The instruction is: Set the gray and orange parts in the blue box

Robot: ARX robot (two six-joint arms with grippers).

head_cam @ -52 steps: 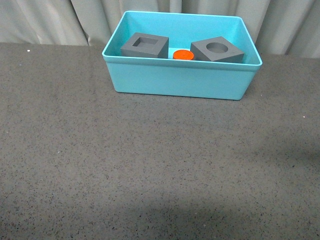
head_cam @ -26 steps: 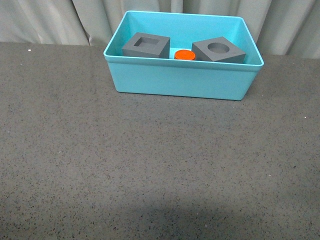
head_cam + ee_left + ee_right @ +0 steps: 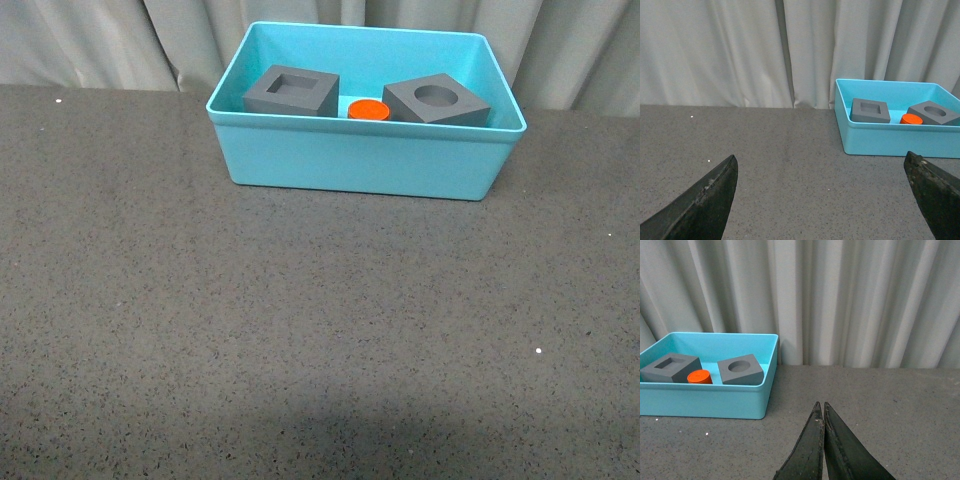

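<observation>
Front view: blue box (image 3: 360,165) sits at the worktop's far edge, holding the square-recess cube (image 3: 291,90), orange cylinder (image 3: 368,109) and round-recess cube (image 3: 436,100); cylinder between the cubes. No arms visible.

Left wrist view: left gripper (image 3: 822,192) spread wide, empty, box well ahead toward its right finger.

Right wrist view: right gripper (image 3: 823,415) pressed closed on nothing, box off beyond its left (neither arm clearly nearer). Task looks complete.

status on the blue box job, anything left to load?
Done, by the look of it: both gray cubes and the orange cylinder sit inside the blue box. Nothing in hand: left gripper open, right gripper shut and empty. No parts visible outside the box.
</observation>
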